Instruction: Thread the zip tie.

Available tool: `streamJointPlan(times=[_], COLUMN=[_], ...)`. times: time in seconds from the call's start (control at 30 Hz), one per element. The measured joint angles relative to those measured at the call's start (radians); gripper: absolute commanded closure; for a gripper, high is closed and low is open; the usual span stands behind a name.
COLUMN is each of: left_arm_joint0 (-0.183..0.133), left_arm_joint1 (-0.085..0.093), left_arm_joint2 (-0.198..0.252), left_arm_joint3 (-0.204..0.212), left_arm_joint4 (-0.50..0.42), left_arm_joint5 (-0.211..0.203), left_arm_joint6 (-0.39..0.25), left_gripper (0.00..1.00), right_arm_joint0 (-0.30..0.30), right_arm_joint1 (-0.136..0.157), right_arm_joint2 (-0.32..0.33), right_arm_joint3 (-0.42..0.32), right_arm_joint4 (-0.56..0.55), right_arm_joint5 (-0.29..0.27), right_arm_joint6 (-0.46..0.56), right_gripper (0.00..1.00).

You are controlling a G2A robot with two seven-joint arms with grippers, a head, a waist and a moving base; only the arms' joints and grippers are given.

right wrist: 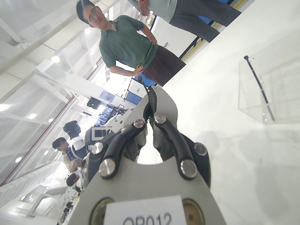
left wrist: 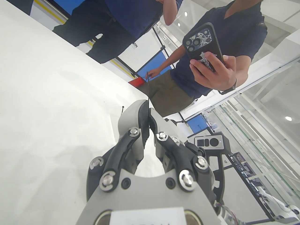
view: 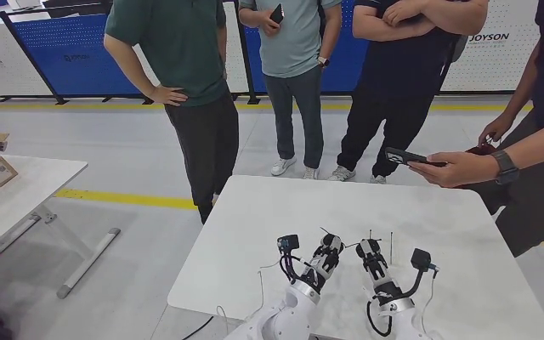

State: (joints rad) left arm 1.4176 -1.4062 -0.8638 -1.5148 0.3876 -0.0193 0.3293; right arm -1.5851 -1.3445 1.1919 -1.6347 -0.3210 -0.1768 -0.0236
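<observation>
Thin black plastic zip tie (left wrist: 148, 87) stands as a fine straight strap beyond the left gripper (left wrist: 148, 111), whose fingers are pressed together on its lower end. Beside it over the near part of the white table (view: 280, 221), the right gripper (right wrist: 150, 94) is likewise clamped tight, on a short black strip (right wrist: 141, 80); whether this belongs to the same tie cannot be told. Both grippers angle toward each other, tips apart. A second black tie (right wrist: 256, 83) leans in a clear plastic stand (right wrist: 281, 59).
</observation>
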Motion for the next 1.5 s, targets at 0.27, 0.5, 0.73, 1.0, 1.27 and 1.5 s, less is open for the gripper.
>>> streamJointPlan(times=[0.27, 0.5, 0.73, 1.0, 1.27, 1.5], left_arm_joint0=[-0.002, -0.001, -0.001, -0.001, 0.001, 0.003], left_arm_joint1=[-0.004, -0.006, -0.009, -0.012, -0.015, -0.016], left_arm_joint2=[-0.004, -0.005, -0.002, -0.005, -0.002, -0.005], left_arm_joint3=[0.006, 0.009, 0.011, 0.013, 0.011, 0.011], left_arm_joint4=[0.0, 0.005, 0.011, 0.005, 0.006, 0.005], left_arm_joint5=[0.007, 0.005, 0.007, 0.0, -0.014, -0.02], left_arm_joint6=[-0.004, -0.01, -0.022, -0.031, -0.034, -0.04], left_gripper=[0.85, 0.85, 1.0, 1.0, 1.0, 1.0], right_arm_joint0=[-0.006, -0.006, -0.007, -0.008, -0.002, -0.01], right_arm_joint1=[0.0, -0.001, -0.003, -0.004, -0.005, -0.004], right_arm_joint2=[0.005, 0.006, 0.002, 0.003, 0.0, 0.014], right_arm_joint3=[-0.005, -0.006, -0.008, -0.007, -0.003, -0.008], right_arm_joint4=[-0.002, -0.006, -0.011, -0.011, -0.01, 0.029], right_arm_joint5=[0.005, 0.008, 0.01, 0.007, 0.015, -0.03], right_arm_joint6=[-0.005, -0.007, -0.012, -0.013, 0.004, 0.011], right_gripper=[1.0, 1.0, 1.0, 1.0, 1.0, 1.0])
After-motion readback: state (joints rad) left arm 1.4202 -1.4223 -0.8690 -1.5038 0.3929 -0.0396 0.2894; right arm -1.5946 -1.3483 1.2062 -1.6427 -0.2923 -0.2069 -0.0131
